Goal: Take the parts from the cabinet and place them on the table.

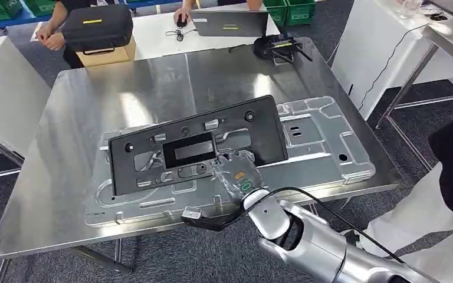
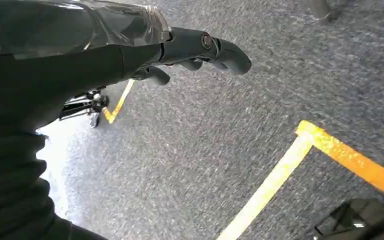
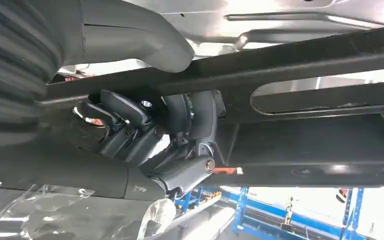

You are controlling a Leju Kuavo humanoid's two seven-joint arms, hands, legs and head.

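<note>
Plastic panel [image 1: 197, 147] held in right hand above metal sheet [image 1: 324, 141], sheet on table [image 1: 65, 147], laptop [image 1: 229, 22] behind

Black plastic part [image 1: 194, 144], silver metal panel [image 1: 324, 147], yellow floor line [image 2: 270, 187], grey carpet [image 2: 190, 150].

One black panel [image 1: 197, 147], one silver sheet-metal part [image 1: 307, 144], steel tables [image 1: 65, 177], two laptops [image 1: 229, 23], one black case [image 1: 97, 26], three persons
</note>
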